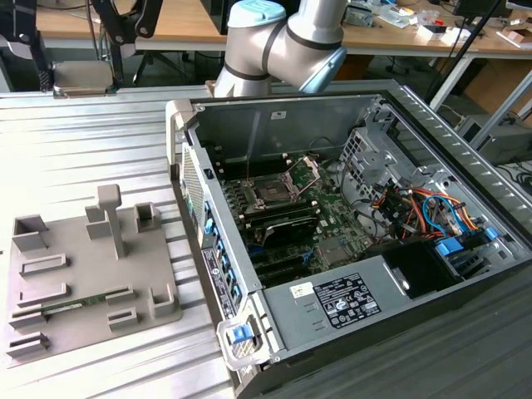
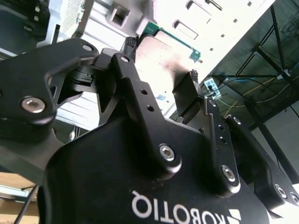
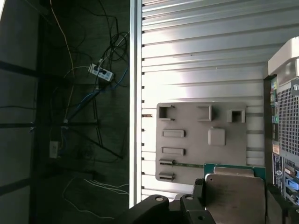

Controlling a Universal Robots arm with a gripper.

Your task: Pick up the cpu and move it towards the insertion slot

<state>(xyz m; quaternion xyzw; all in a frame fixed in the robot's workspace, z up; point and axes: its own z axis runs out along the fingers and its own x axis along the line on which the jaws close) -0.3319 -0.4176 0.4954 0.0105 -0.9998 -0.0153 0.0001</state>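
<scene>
Ribbed metal table (image 1: 100, 158), gripper (image 2: 161, 60) clasping flat silver, green-rimmed cpu (image 2: 161, 53)

arm (image 1: 283, 41) cut off at the exterior view's top edge, cpu (image 3: 236, 196) partly behind the hand (image 3: 233, 212)

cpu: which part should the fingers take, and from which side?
Take the cpu by two opposite thin edges, coming in square to its flat silver face. It is a thin flat square, so the edges are probably the only parallel surfaces to pinch, and that leaves the broad faces untouched. The gripper holds it that way now, with fingers on either side.
</scene>
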